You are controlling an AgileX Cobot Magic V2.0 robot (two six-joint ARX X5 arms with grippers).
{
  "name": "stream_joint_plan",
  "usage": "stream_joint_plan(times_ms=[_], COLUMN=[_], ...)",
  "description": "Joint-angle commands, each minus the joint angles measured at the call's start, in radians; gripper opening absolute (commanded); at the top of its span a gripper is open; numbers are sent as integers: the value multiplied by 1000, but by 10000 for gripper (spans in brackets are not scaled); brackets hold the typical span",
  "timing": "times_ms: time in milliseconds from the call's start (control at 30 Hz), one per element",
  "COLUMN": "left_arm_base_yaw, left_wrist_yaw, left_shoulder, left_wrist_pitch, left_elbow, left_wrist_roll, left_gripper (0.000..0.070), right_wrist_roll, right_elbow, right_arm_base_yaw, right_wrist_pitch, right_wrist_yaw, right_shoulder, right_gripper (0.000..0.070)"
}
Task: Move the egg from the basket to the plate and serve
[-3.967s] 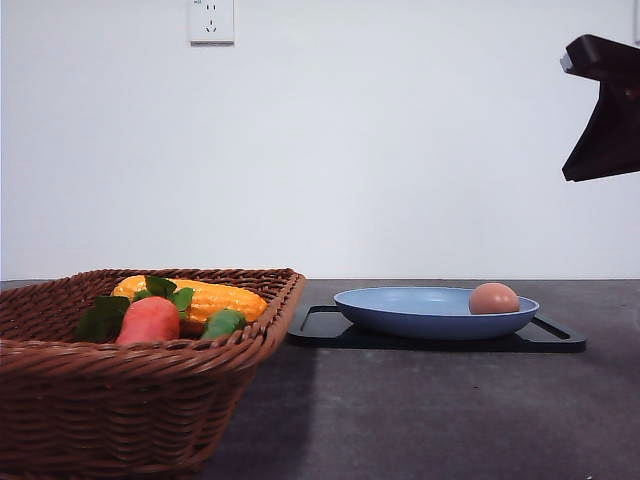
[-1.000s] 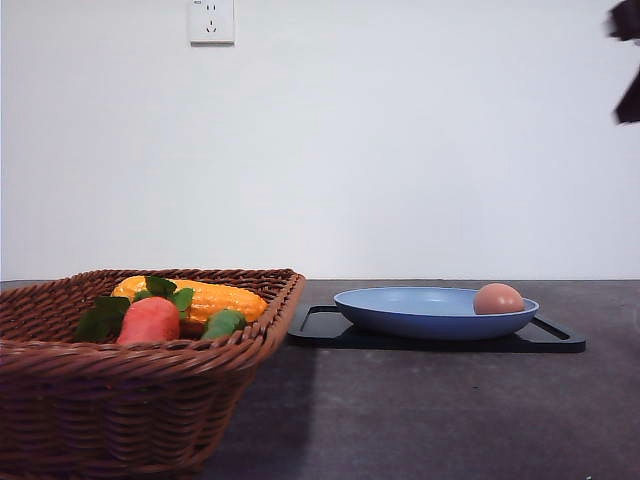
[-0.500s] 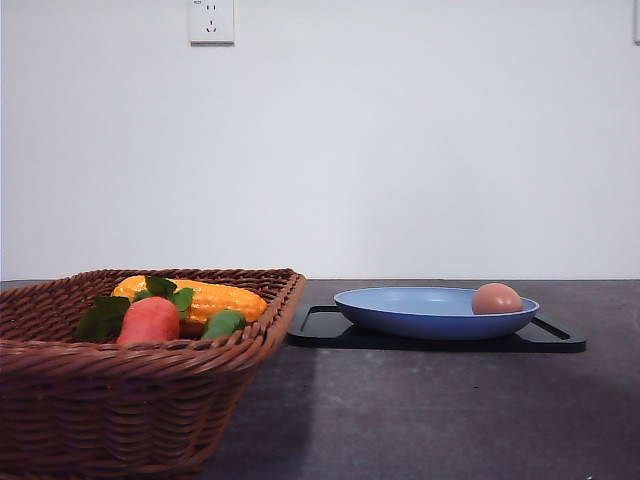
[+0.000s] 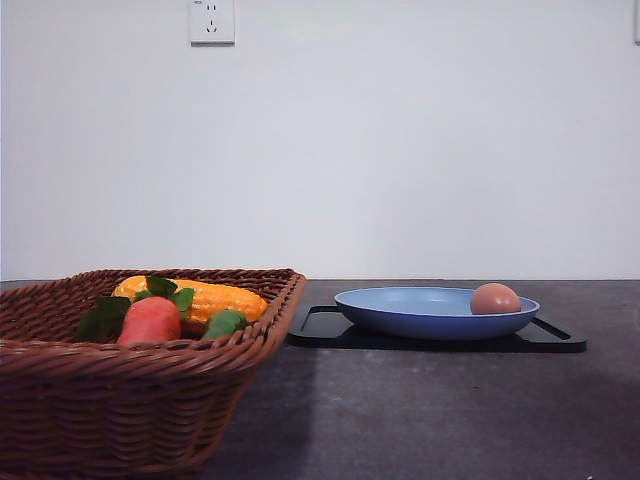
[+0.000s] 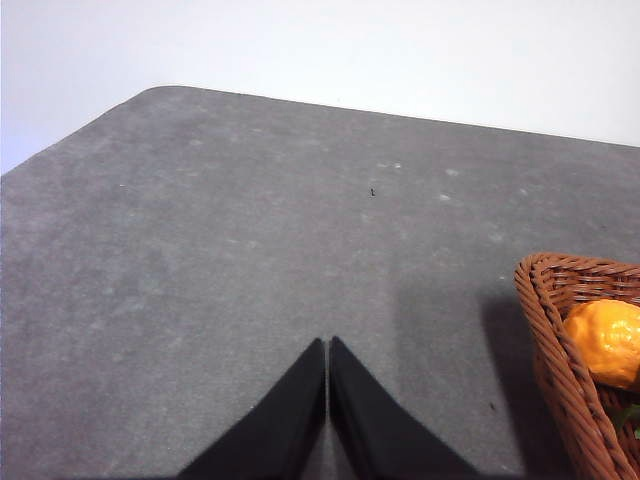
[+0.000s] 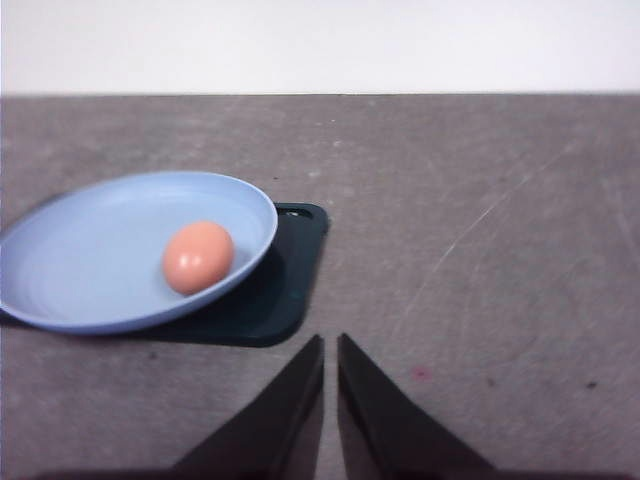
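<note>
Grey table point(image 4: 420, 420): one egg point(image 4: 495, 299), one plate point(image 4: 400, 310).

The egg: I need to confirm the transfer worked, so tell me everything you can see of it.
The egg is small, smooth, oval and light pinkish-brown, looking whole and uncracked. It lies on its side inside the light blue plate, near the rim on the robot's right, touching only the plate. Nothing grips it.

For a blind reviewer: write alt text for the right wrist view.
An egg lies in a blue plate that sits on a black tray on a grey table. The right gripper, fingers shut and empty, points at the table just beside the tray.
</note>
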Motion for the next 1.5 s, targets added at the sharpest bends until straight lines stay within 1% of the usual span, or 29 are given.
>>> stream_joint_plan(times_ms=[0,1467], left_arm_base_yaw=[1,1], left_wrist_yaw=[2,2], left_shoulder=[-2,-2], left_wrist_pitch=[-4,-4], left_elbow=[-28,-28], left_wrist_roll=[-2,-2], left_gripper=[0,0], right_wrist_roll=[66,66], right_elbow=[-7,-7], right_arm_base_yaw=[2,2], right_wrist_pitch=[7,16], right_wrist_yaw=[7,7], right_shoulder=[-1,-1], right_gripper=[0,0])
